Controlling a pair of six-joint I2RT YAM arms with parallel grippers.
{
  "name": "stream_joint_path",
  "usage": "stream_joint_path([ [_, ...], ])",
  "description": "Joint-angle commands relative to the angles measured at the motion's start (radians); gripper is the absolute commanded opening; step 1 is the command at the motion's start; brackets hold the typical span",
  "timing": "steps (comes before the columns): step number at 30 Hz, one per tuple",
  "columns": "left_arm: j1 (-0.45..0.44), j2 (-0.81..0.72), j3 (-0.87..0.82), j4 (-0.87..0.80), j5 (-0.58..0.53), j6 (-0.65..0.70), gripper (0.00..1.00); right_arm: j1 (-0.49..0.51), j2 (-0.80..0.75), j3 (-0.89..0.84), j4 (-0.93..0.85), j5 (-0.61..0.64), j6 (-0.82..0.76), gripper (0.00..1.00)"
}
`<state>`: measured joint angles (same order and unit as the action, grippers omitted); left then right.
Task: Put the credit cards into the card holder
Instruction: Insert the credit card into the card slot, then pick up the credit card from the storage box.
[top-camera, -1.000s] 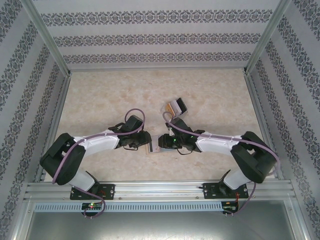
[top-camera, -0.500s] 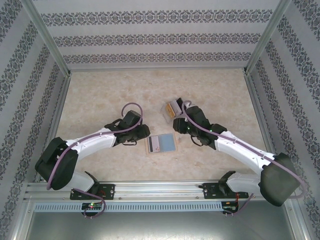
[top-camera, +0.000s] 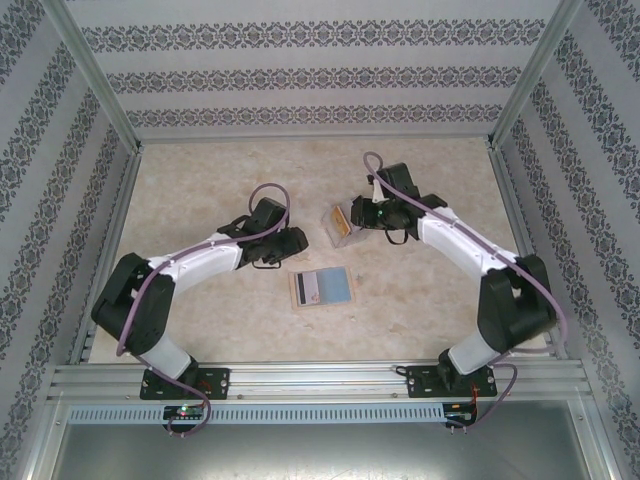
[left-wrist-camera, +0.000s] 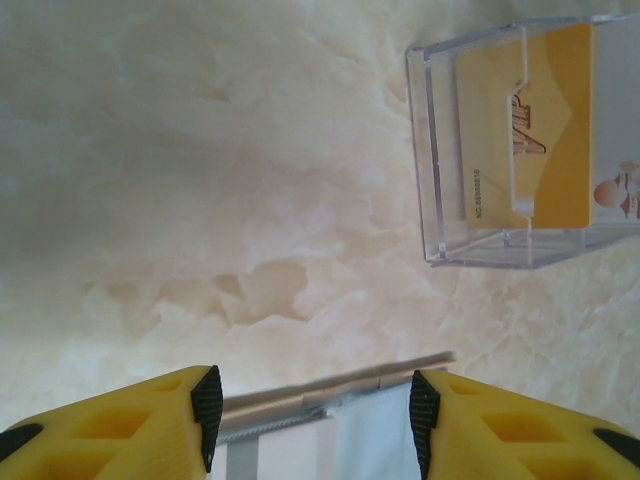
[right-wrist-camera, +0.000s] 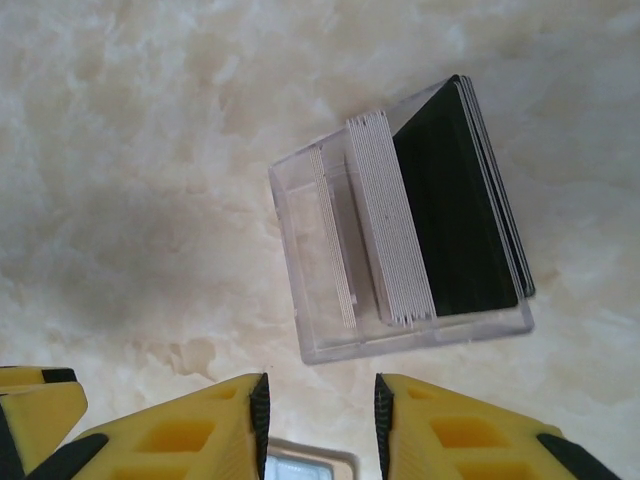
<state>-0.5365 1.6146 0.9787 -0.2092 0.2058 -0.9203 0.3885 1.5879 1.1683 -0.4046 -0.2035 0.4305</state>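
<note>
The tan card holder (top-camera: 295, 291) lies flat on the table near the middle, with a white black-striped card (top-camera: 311, 288) and a bluish card (top-camera: 338, 286) showing on it. My left gripper (top-camera: 296, 243) hovers open just beyond its far left corner. In the left wrist view the holder's tan edge (left-wrist-camera: 330, 392) and the bluish card (left-wrist-camera: 375, 440) lie below my open left gripper (left-wrist-camera: 312, 410). My right gripper (top-camera: 362, 213) is open beside the clear box (top-camera: 345, 223). The box (right-wrist-camera: 400, 230) holds a stack of credit cards (right-wrist-camera: 455, 200), black face outward, ahead of my right gripper (right-wrist-camera: 318, 400).
The clear box (left-wrist-camera: 520, 140) shows an orange-yellow card in the left wrist view. The table is pale marble, walled by patterned panels with aluminium rails (top-camera: 320, 375) along the near edge. Open table lies left and right of the arms.
Both grippers have left the card holder. The right arm swung away to the right side of the clear box. The left gripper drew back and opened wider.
</note>
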Motion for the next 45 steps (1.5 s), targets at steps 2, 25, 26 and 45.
stream_joint_path([
  [2, 0.031, 0.066, 0.067, 0.047, 0.064, -0.014, 0.55, 0.007, 0.103, 0.134, -0.159, 0.056, -0.100, 0.35],
  [25, 0.061, 0.316, 0.272, 0.082, 0.204, -0.069, 0.58, 0.099, 0.462, 0.574, -0.430, 0.343, -0.308, 0.39],
  [26, 0.063, 0.316, 0.269, 0.091, 0.210, -0.072, 0.58, 0.103, 0.472, 0.584, -0.434, 0.354, -0.312, 0.39],
  [45, 0.064, 0.303, 0.249, 0.097, 0.205, -0.086, 0.58, 0.165, 0.572, 0.617, -0.461, 0.591, -0.369, 0.39],
])
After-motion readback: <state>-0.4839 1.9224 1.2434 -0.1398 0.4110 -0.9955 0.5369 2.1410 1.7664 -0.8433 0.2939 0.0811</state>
